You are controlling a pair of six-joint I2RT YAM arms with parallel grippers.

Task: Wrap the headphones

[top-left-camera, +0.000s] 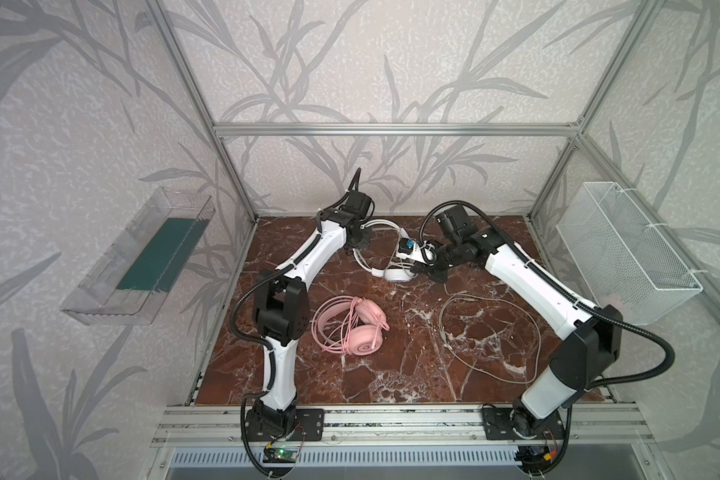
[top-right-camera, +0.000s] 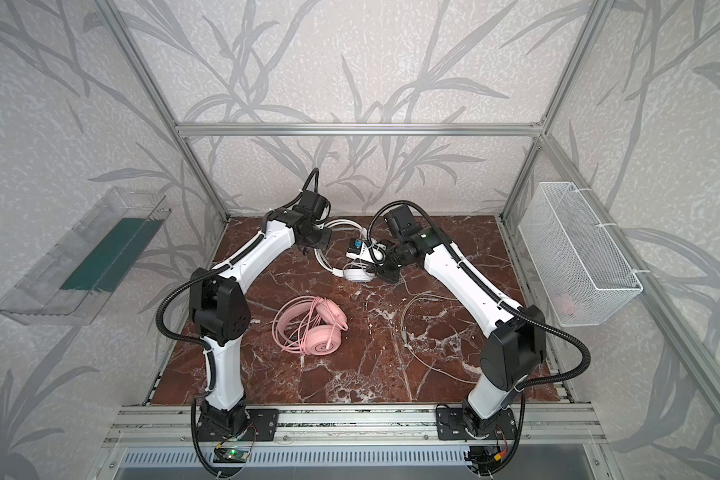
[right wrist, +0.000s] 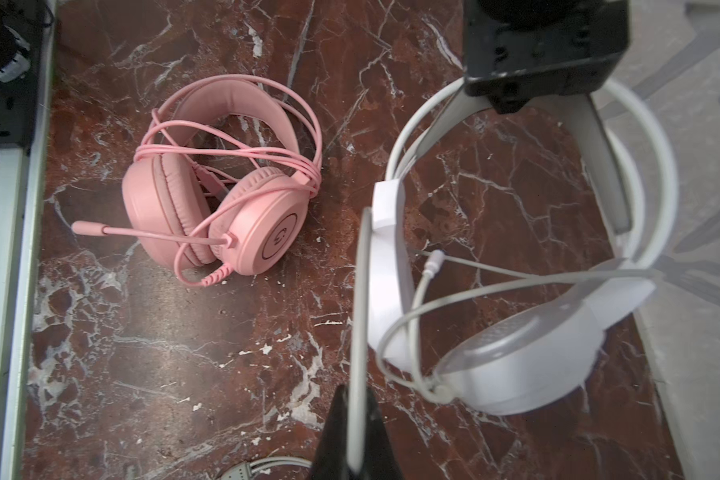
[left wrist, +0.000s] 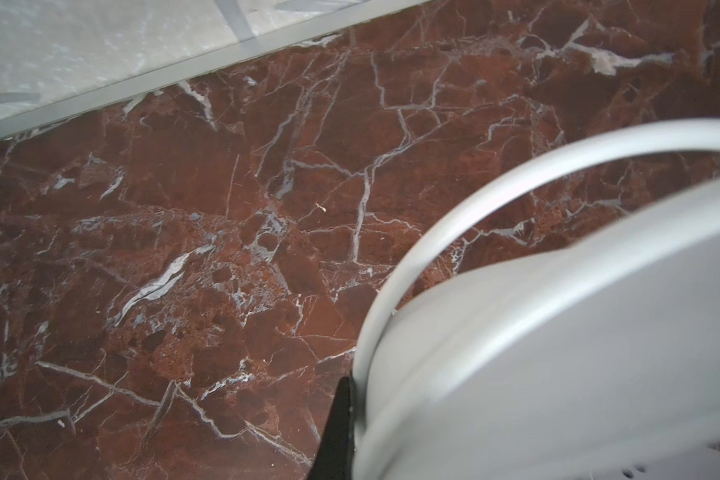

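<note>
While the left claw is pressed shut on the arched headband of the white over-ear headphones, the right claw is pinched tight on the thin white cable. In the right wrist view the cable comes straight out from between the black jaws and passes beside one white cup. More strands cross loosely between the two cups, and the small mic tip sticks out there. The left wrist view is mostly red-brown desk, with blurred white headband at the lower right and one black jaw against it.

The white headset is held up over the back middle of the red-brown marble-pattern desk, between the two claws. One cup is up off the desk just beside the right claw, and the headband runs toward the left claw. In both top views a loose loop of white cable lies on the desk near the right arm; whether it joins the pinched strand, cannot tell.

The pink over-ear headphones lie flat on the desk near the left arm's elbow, well apart from both claws. Their pink cable is wound around the band and cups, and the boom mic sticks out.

On the side walls are a white wire-mesh basket on the right and a clear plastic tray on the left.
</note>
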